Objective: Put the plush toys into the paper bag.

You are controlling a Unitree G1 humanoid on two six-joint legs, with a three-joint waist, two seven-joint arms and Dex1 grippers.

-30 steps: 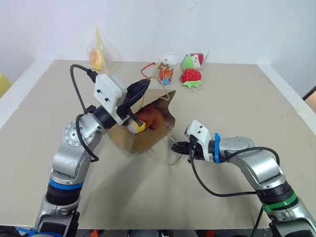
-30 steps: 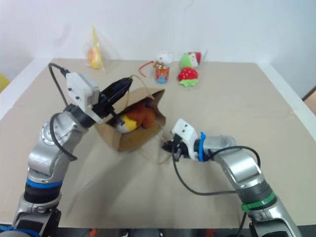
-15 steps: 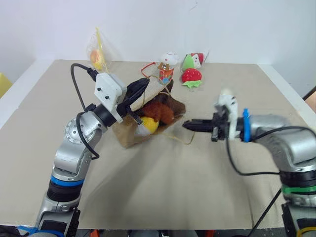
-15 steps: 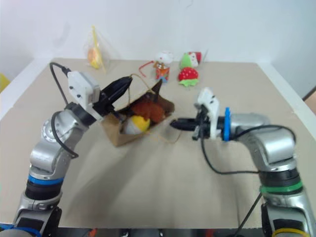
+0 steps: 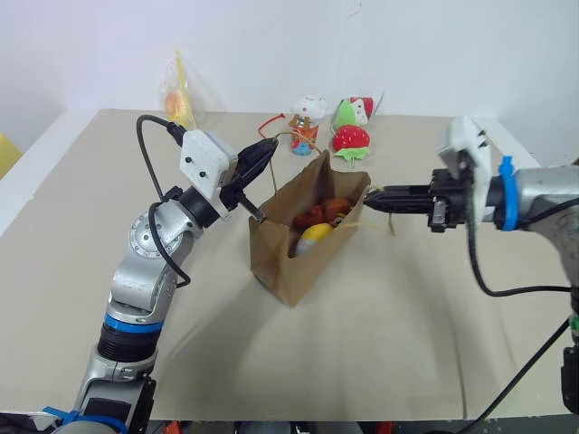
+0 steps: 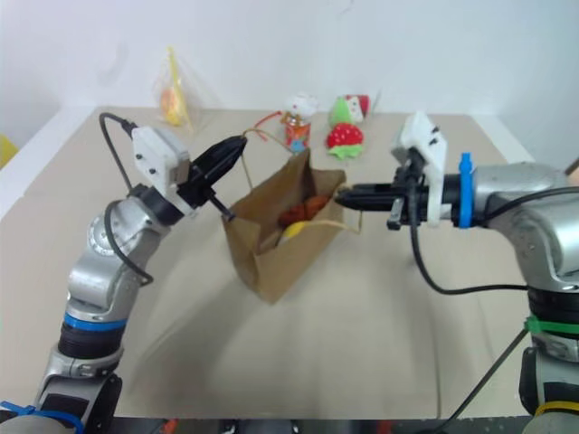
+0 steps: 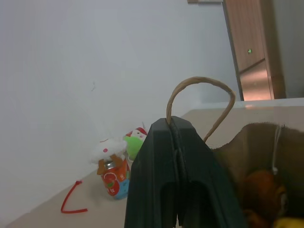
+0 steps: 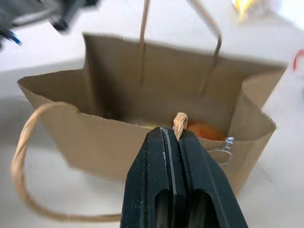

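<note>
The right gripper (image 5: 373, 198) is clamped on one twisted loop handle of the paper bag (image 5: 303, 249), at the bag's rim on the robot's right side. The left gripper (image 5: 265, 152) is clamped on the other handle (image 7: 199, 97), above the rim on the bag's opposite side. The bag is thus held upright on the desk (image 5: 380, 362) with its mouth spread between the two grips.

Both plush toys are seen inside the bag: the white-and-yellow egg-shaped toy (image 5: 312, 237) lies nearer, and the brown furry toy (image 5: 324, 212) lies just behind it, the two touching.

Beyond the bag, toward the far desk edge, a red strawberry plush (image 5: 351, 139) and a small figure toy (image 5: 306, 123) are placed. A toy in clear plastic wrap (image 5: 179, 101) stands well apart at the far left.

Handling notes:
- The bag is judged light and thin; the kraft paper is expected to crease or tear if pulled unevenly.
- The handles are the proper hold points, the left one gripped well above the rim.
- The toys are judged soft and light and are unlikely to shift the bag.
- The task is judged essentially complete.
</note>
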